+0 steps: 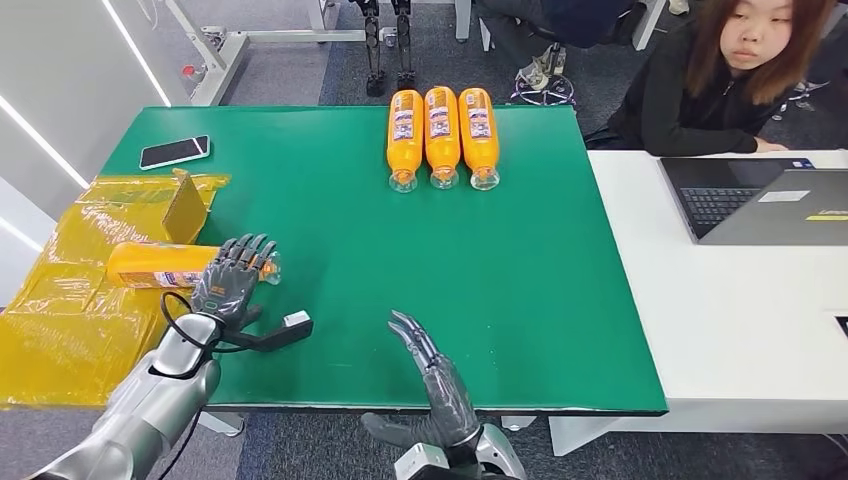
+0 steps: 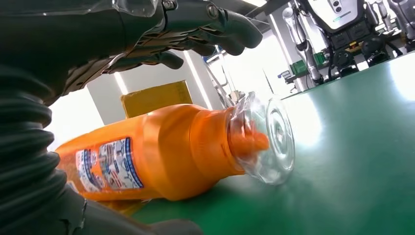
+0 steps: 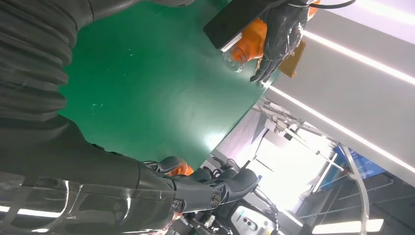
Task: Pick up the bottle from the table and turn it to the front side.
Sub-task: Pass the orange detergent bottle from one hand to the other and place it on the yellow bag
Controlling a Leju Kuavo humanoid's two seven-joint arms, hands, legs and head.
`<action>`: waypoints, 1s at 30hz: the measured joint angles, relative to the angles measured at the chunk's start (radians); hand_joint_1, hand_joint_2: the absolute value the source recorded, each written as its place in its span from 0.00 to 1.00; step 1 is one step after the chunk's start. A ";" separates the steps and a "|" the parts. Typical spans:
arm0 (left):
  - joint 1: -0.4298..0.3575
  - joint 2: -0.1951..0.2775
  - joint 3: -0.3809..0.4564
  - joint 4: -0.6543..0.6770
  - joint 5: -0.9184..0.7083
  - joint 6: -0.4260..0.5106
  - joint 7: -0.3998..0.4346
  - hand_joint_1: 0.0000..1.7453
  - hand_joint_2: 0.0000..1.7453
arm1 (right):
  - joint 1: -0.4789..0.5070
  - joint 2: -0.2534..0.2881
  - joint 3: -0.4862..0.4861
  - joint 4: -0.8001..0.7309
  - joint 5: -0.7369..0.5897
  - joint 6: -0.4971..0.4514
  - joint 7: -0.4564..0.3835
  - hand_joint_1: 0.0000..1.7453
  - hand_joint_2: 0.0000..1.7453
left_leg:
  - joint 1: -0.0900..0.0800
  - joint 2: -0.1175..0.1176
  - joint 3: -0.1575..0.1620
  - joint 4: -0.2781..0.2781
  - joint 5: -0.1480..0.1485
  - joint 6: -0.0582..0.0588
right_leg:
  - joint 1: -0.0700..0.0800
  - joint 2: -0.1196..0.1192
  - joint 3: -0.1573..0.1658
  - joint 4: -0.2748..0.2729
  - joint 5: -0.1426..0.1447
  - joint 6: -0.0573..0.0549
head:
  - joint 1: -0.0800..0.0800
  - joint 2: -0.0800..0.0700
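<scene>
An orange bottle [image 1: 160,265] with a clear cap lies on its side at the left edge of the green table [image 1: 480,260], its body partly on yellow plastic. My left hand [image 1: 235,280] hovers over its neck and cap end, fingers spread. In the left wrist view the fingers [image 2: 195,29] arch above the bottle [image 2: 161,152] with a gap showing between them. The right wrist view looks across at that hand [image 3: 276,34] and the bottle [image 3: 247,44]. My right hand [image 1: 435,375] stays near the table's front edge, fingers [image 3: 195,188] extended and holding nothing.
Three more orange bottles [image 1: 442,135] lie in a row at the far middle. A phone [image 1: 174,151], yellow plastic bags [image 1: 70,320] and a small cardboard box [image 1: 183,207] are at the left. A person [image 1: 720,80] sits behind a laptop [image 1: 760,200] on the white table [image 1: 720,320].
</scene>
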 joint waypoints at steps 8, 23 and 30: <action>-0.001 0.001 0.002 0.000 0.045 0.058 -0.081 0.00 1.00 | 0.000 0.000 0.000 0.000 0.000 -0.009 0.008 0.00 1.00 | 0.000 0.000 0.000 0.000 0.000 0.000 | 0.000 0.000 0.000 0.000 0.000 0.000 | 0.000 0.000; 0.197 0.033 -0.009 -0.698 1.401 -0.453 -0.630 0.00 1.00 | 0.047 -0.012 -0.056 -0.039 0.018 -0.073 0.006 0.00 1.00 | 0.000 0.001 0.000 0.000 -0.001 0.000 | 0.000 0.001 0.000 -0.001 0.000 0.000 | 0.000 0.000; 0.304 0.007 -0.025 -1.007 1.480 -0.714 -0.631 0.00 1.00 | 0.087 -0.034 -0.127 -0.131 0.073 -0.077 0.030 0.00 1.00 | -0.001 0.001 0.000 0.000 -0.001 0.001 | 0.000 0.001 0.000 -0.001 0.000 0.000 | 0.000 0.000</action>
